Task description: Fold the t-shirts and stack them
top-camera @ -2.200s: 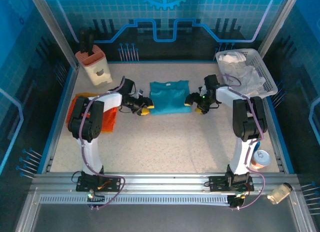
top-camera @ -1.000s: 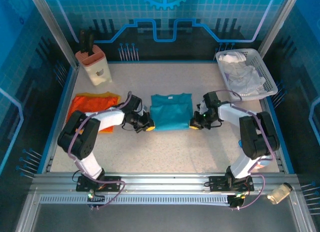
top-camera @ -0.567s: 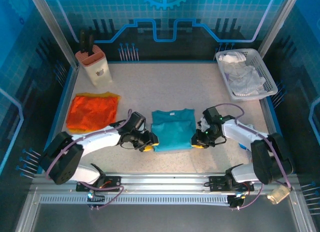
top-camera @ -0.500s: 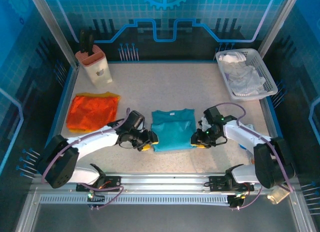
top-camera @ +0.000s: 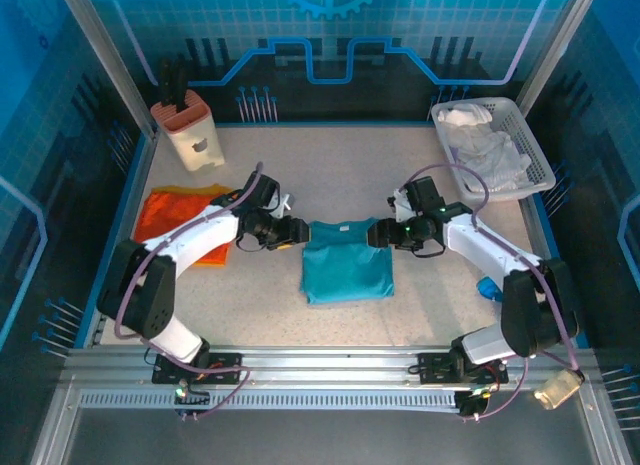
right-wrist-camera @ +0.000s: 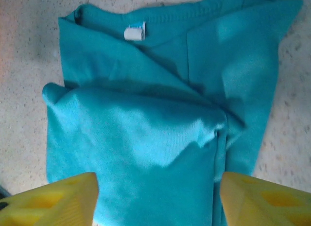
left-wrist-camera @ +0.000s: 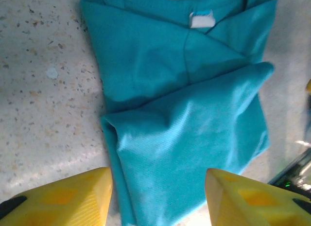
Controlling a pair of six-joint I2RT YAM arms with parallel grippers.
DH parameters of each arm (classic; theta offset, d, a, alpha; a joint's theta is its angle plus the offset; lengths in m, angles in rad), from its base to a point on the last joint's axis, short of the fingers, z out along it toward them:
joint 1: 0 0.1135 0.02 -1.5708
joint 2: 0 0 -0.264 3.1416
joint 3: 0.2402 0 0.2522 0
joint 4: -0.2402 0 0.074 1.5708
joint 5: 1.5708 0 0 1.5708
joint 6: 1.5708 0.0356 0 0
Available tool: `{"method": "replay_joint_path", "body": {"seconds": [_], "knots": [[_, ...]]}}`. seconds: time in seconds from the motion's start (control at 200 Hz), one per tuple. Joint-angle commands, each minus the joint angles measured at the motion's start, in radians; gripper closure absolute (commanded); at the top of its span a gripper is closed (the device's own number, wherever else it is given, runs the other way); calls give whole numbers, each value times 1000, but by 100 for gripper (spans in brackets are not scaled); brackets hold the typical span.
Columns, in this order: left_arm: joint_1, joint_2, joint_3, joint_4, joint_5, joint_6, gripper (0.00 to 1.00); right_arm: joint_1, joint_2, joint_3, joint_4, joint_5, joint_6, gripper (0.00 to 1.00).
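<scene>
1. Bench (top-camera: 430, 315): pale and speckled, carrying both shirts.
2. Teal t-shirt (top-camera: 346, 270): lay on the bench between the two arms. Half a second earlier both hands were low at its near corners. Since then the hands had moved toward the collar, and the shirt still lay doubled on itself. The upper layer stopped short of the collar, and its edges were puffed and a little skewed rather than square. Judged: this cross-fold was just laid. Some smoothing may still be wanted before stacking.
3. Orange t-shirt (top-camera: 162, 215): lay left of the teal t-shirt and well apart from it, as a flat rough rectangle partly under the left arm. It was in the same spot as a second before. Judged: the stacking was not yet done.
4. Left hand (top-camera: 292, 231): sat at the far-left corner of the teal t-shirt, just beside the collar end. It had been closed a second before. Its yellow fingers (left-wrist-camera: 63, 199) now stood apart, with the cloth lying loose below them and not pinched.
5. Right hand (top-camera: 384, 234): sat at the far-right corner of the teal t-shirt, mirroring the left. Its fingers (right-wrist-camera: 262, 199) were likewise apart after having been closed, and the fold lay free beneath them.
6. Label (right-wrist-camera: 134, 31): a small white tag inside the collar of the teal t-shirt, left uncovered beyond the edge of the folded layer.
</scene>
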Motion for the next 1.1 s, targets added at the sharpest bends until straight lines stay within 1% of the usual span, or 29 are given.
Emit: {"method": "replay_joint_path", "body": {"seconds": [0.0,0.095,0.31,0.405,0.5,0.58,0.665,0.82,0.946,1.096], "knots": [[3,46,29,24,31,135,47,-12,58,4,114,-23,-42,36],[4,72,11,86,36,148,48,-11,95,-3,166,-33,-44,39],[0,126,-25,204,72,149,49,-11,151,-12,209,19,-49,42],[-4,149,-19,205,68,151,53,-11,165,-9,204,57,-51,44],[-13,166,-14,195,57,159,54,-9,172,-10,200,59,-51,45],[-25,173,-12,176,23,175,55,-10,177,-20,200,70,-51,45],[-30,177,-23,182,13,187,54,-10,184,-30,201,78,-51,46],[-31,180,-35,191,5,207,54,-10,196,-42,213,56,-37,52],[-32,189,-37,199,17,216,56,-7,194,-47,237,37,-26,56],[-48,206,-36,217,25,214,60,-3,204,-47,236,33,-15,66]]}}
